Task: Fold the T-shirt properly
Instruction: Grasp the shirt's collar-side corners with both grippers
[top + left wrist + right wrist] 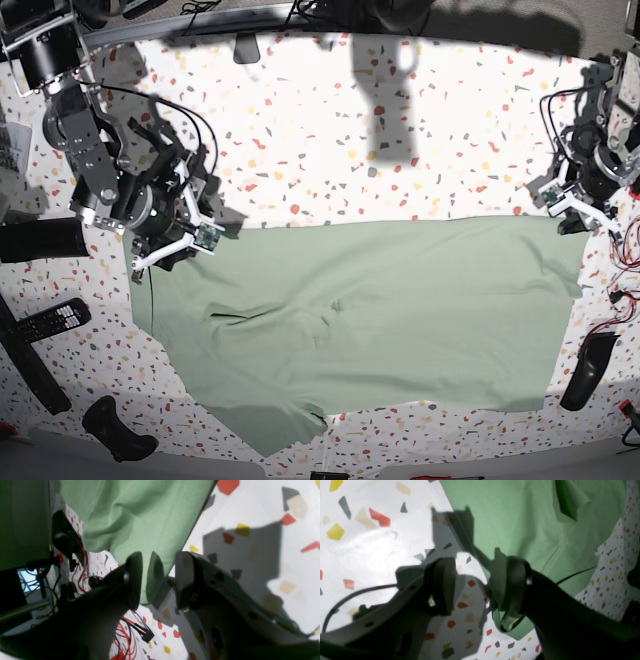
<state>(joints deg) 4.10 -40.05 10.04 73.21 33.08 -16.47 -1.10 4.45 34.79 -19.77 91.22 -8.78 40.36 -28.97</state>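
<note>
Dark fingers (515, 587) fill the right wrist view, spread, one tip above a green corner.
One T-shirt (380, 320) lies flat across the lower middle of the base frame on the speckled table (380, 140), far corners at upper left and upper right. Two grippers work it: the right gripper (192, 232), upper left, jaws apart above the cloth, nothing pinched; the left gripper (578, 207), upper right, fingers parted astride the hem, gripping nothing. Looks like corner pick-up — next, both should close and lift together for the fold.

1 overhead base view, 2 close wrist views, shared T-shirt (380, 310)
</note>
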